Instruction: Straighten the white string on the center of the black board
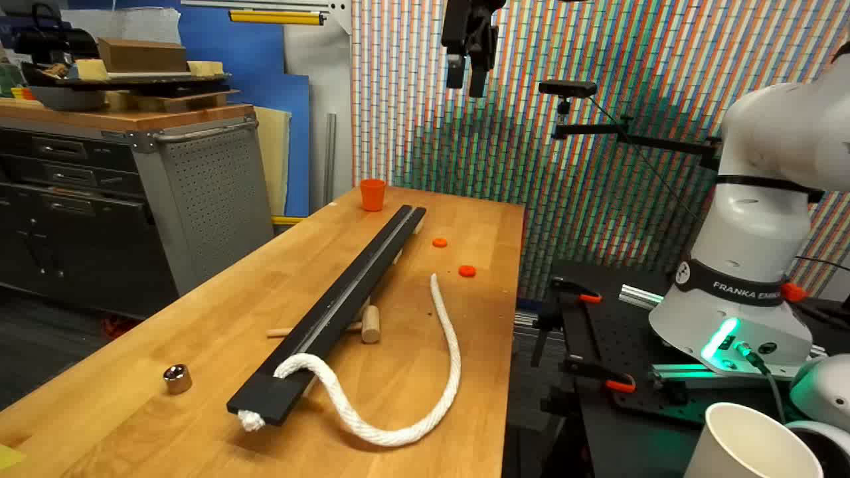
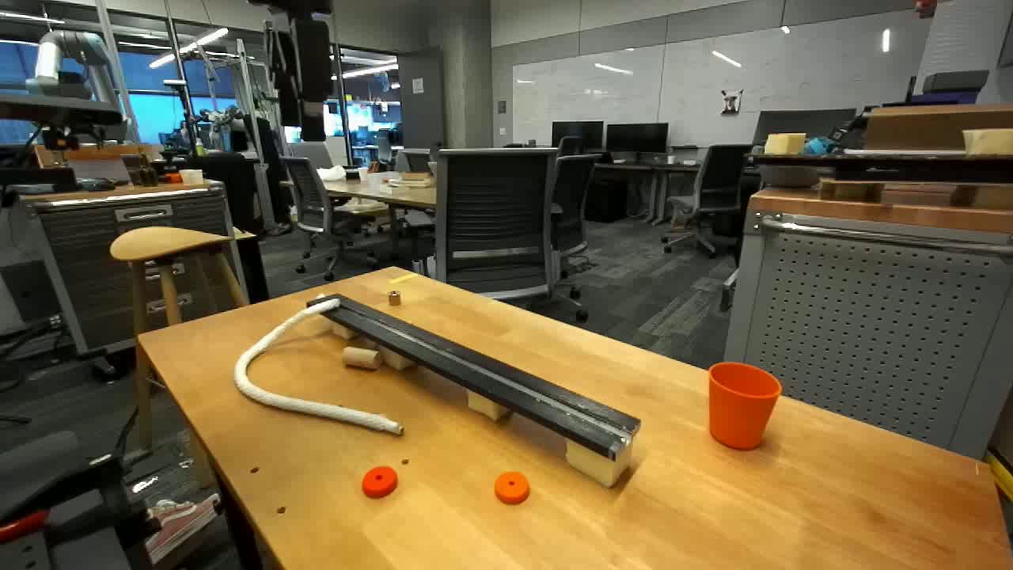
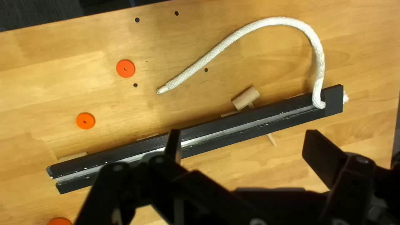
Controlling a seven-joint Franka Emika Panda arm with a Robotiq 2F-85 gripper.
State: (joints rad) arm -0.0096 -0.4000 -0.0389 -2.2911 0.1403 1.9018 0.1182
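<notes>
From afar, I have the black two-fingered gripper point(image 3: 243, 134) hanging above a wooden tabletop point(image 2: 712, 514), its fingers spread wide. A thick, braided white string point(image 3: 281, 21) emerges near one end of a long, grooved black board point(image 3: 225, 125) and bends across the wood, its tip lying apart from the board. The board rests on pale blocks point(image 2: 484, 405), the handle of a wooden mallet point(image 3: 246, 98) running beneath. In both exterior views, I see a tapered orange cup point(image 2: 742, 405) near the opposite end.
</notes>
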